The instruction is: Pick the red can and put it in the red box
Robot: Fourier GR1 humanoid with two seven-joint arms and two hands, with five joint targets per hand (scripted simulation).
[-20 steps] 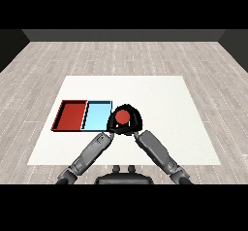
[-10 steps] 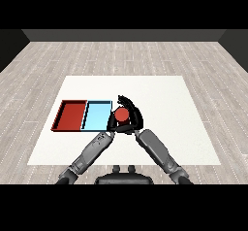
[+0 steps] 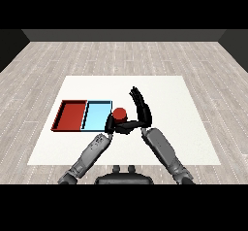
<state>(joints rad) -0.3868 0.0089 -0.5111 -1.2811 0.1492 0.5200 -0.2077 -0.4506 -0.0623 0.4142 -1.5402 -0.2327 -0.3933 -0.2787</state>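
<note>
**Red can held at the blue tray's near corner**

The left hand (image 3: 116,126), black and set on a grey forearm that rises from the lower left, is curled round the short red cylindrical can (image 3: 119,113). Its fingers wrap the can's lower part, so only the flat red top and a little of the wall show above them. The right hand (image 3: 141,106) stands just to the right of the can with its fingers straight and spread, pointing up and away across the table; it holds nothing. Its thumb reaches in toward the left hand, and the two hands seem to meet below the can, though whether they touch cannot be told.

The can sits just beside the right edge of the shallow light blue rectangular tray (image 3: 97,116), near its front right corner, outside the tray rather than over it. Whether the can rests on the surface or is lifted off it cannot be told. The shallow red rectangular tray (image 3: 72,115) lies touching the blue one on its left side, well apart from the can. Both trays lie on the flat white table (image 3: 184,108), which stands on a grey plank floor (image 3: 126,55).
</note>
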